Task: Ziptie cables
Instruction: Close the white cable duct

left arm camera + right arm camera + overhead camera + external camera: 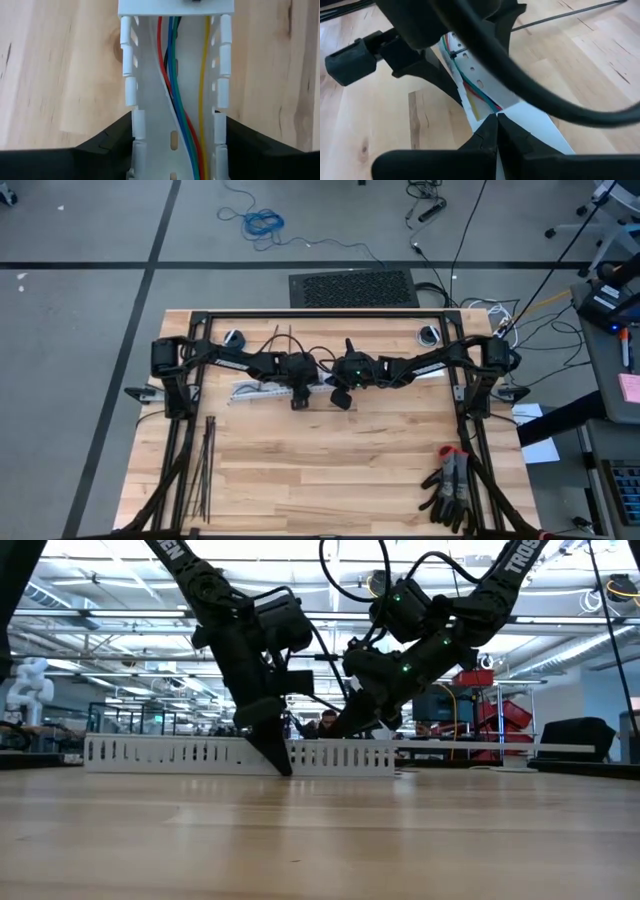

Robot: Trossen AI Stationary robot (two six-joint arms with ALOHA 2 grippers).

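Note:
The cables (172,75) are thin red, blue, green, yellow and black wires lying lengthwise inside a white slotted channel (145,100), which rests flat on the table (262,388). My left gripper (298,396) stands over the channel, one finger on each side of it. My right gripper (496,119) is shut, its tips at the edge of the channel's white cover, where the wires (470,87) pass under it. A small black band (452,53) crosses the wires farther along. A bunch of black zipties (200,478) lies near the table's near-left corner. My left gripper straddles the white channel across its width, one finger (112,140) beside each slotted side wall (136,125), coming from above and pointing down. The channel stays flat on the table. My right gripper's shut tips point slanting down at the white cover's edge; whether they touch the wires or the channel I cannot tell.
Black gloves with red cuffs (450,485) lie at the near-right corner. A loose black strip (570,14) lies on the wood beyond the channel. The arms' black frame (320,315) runs along the far edge. Bare wood (340,470) fills the near middle.

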